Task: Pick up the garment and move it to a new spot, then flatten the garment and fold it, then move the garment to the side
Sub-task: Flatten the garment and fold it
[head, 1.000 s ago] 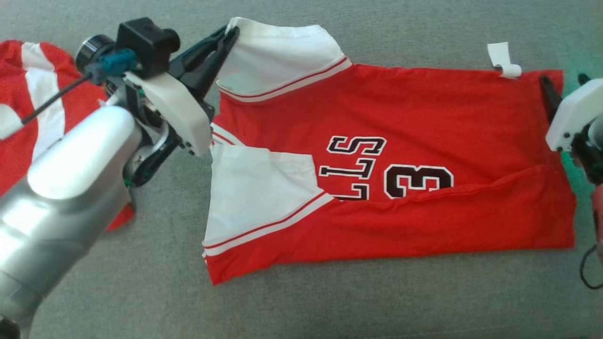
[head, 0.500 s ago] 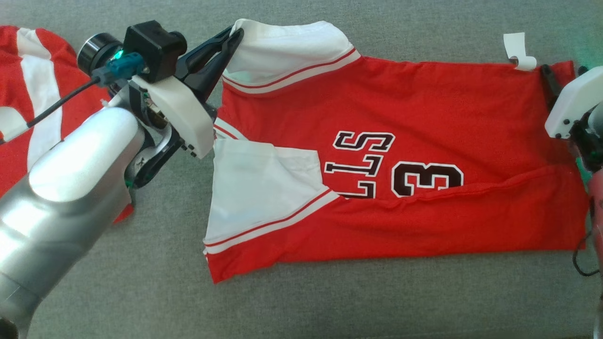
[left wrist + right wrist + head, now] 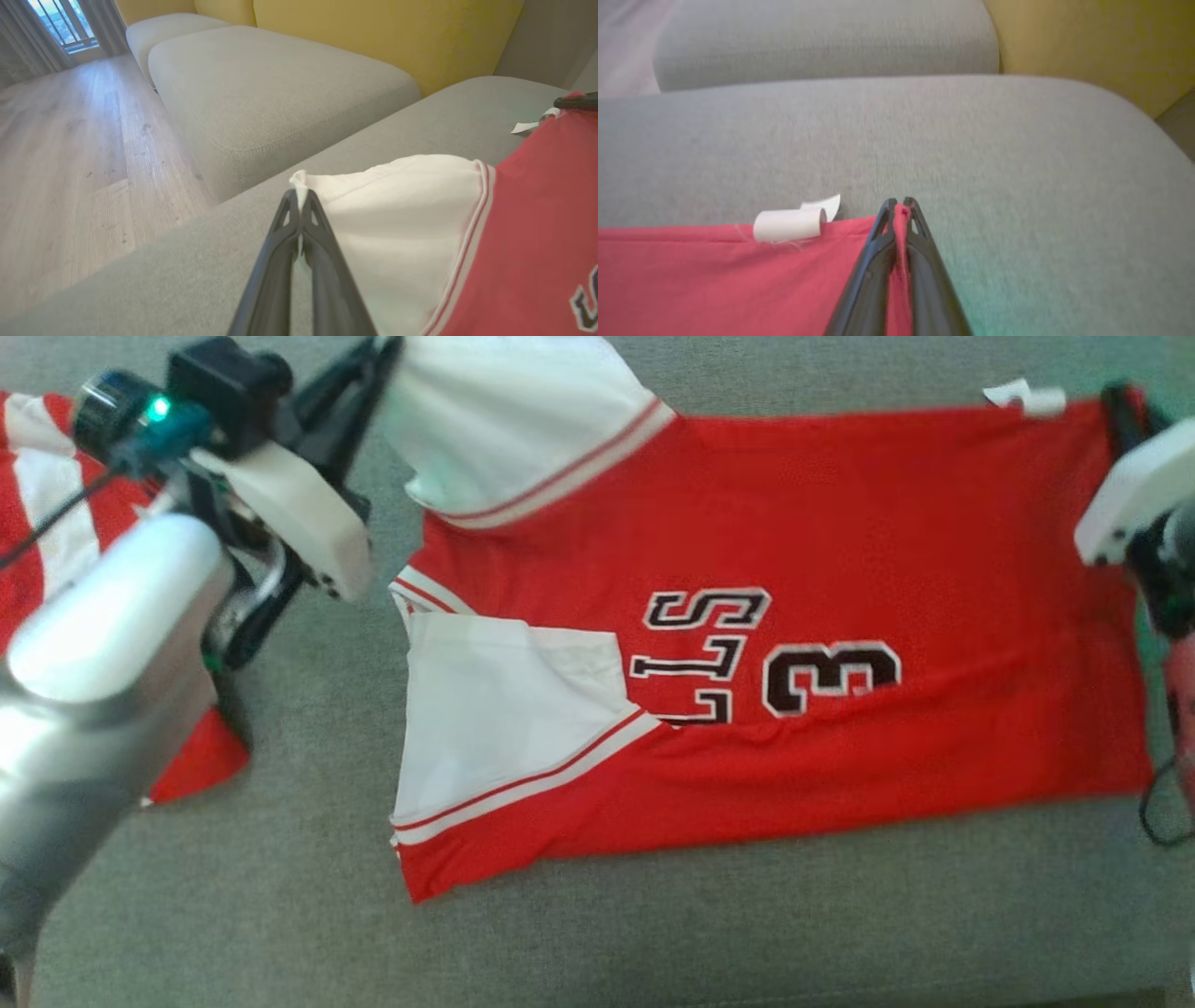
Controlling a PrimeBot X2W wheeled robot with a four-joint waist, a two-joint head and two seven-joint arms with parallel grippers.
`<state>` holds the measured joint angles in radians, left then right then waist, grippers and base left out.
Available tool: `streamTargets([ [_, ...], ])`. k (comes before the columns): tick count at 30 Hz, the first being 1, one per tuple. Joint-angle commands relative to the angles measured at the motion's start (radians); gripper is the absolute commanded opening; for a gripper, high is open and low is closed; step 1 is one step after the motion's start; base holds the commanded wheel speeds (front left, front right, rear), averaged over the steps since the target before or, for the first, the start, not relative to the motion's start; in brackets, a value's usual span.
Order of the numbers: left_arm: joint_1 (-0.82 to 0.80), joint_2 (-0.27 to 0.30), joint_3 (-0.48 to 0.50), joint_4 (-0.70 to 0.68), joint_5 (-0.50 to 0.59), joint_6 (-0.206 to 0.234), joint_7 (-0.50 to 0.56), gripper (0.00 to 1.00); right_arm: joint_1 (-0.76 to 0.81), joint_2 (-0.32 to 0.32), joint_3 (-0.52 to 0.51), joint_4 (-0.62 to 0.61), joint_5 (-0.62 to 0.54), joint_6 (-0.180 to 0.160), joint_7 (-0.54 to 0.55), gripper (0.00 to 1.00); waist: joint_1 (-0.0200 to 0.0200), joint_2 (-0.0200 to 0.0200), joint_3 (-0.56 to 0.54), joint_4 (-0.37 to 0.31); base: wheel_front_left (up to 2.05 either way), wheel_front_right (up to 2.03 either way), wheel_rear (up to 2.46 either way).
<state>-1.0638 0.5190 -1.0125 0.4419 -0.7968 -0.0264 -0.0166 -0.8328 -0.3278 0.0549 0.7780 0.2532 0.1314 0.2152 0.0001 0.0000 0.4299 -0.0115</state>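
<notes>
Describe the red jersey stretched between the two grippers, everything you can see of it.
The jersey is thin red fabric with white sleeves edged in red-and-white stripes, and black, white-outlined "LLS" and "3" print. It lies spread sideways on the grey sofa cushion, its near long edge folded over part of the print. A curled white tag sticks from the far long edge. The left gripper is shut on the far sleeve's corner; the right gripper is shut on the hem's far corner.

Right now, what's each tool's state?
Left tool: closed, holding the shirt by its white sleeve.
Right tool: closed, holding the shirt at its opposite end.
</notes>
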Motion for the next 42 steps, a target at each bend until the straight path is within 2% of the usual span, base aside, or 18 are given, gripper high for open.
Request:
streamTargets([
  [1, -0.062, 0.042, 0.053, -0.006, 0.012, 0.005, -0.012, 0.0, -0.042, -0.013, 0.016, -0.042, 0.012, -0.001, -0.019, 0.0, -0.0001, 0.0, 0.003, -0.006, 0.0, 0.0, 0.0],
  [7, -0.144, 0.024, 0.076, 0.094, 0.034, 0.0, -0.066, 0.0, -0.126, -0.005, 0.079, -0.048, 0.055, -0.001, -0.078, 0.0, -0.0001, 0.0, 0.027, -0.03, 0.0, 0.0, 0.0],
  [17, -0.306, -0.037, 0.088, 0.301, 0.063, -0.044, -0.13, 0.0, -0.278, 0.0, 0.139, 0.015, 0.101, -0.001, -0.193, 0.0, -0.0001, 0.0, 0.059, -0.051, 0.0, 0.0, 0.0],
  [23, -0.307, -0.073, 0.056, 0.379, 0.069, -0.078, -0.168, 0.0, -0.261, 0.002, 0.177, 0.087, 0.163, -0.001, -0.2, 0.0, -0.0001, 0.0, 0.028, -0.035, 0.0, 0.0, 0.0],
  [27, -0.272, -0.071, 0.006, 0.383, 0.068, -0.097, -0.161, 0.0, -0.204, -0.028, 0.218, 0.11, 0.215, -0.001, -0.187, 0.0, -0.0001, 0.0, -0.008, -0.012, 0.0, 0.0, 0.0],
  [34, -0.186, -0.023, -0.094, 0.26, -0.016, -0.104, -0.066, 0.0, -0.115, -0.111, 0.331, 0.073, 0.297, -0.001, -0.139, 0.0, -0.0001, 0.0, -0.058, 0.021, 0.0, 0.0, 0.0],
  [38, -0.136, 0.073, -0.183, 0.093, -0.128, -0.104, 0.027, 0.0, -0.068, -0.191, 0.42, 0.039, 0.316, -0.001, -0.102, 0.0, -0.0001, 0.0, -0.083, 0.034, 0.0, 0.0, 0.0],
  [42, -0.093, 0.17, -0.236, -0.052, -0.215, -0.104, 0.122, 0.0, -0.028, -0.238, 0.485, 0.006, 0.368, -0.001, -0.042, 0.0, -0.0001, 0.0, -0.102, 0.037, 0.0, 0.0, 0.0],
])
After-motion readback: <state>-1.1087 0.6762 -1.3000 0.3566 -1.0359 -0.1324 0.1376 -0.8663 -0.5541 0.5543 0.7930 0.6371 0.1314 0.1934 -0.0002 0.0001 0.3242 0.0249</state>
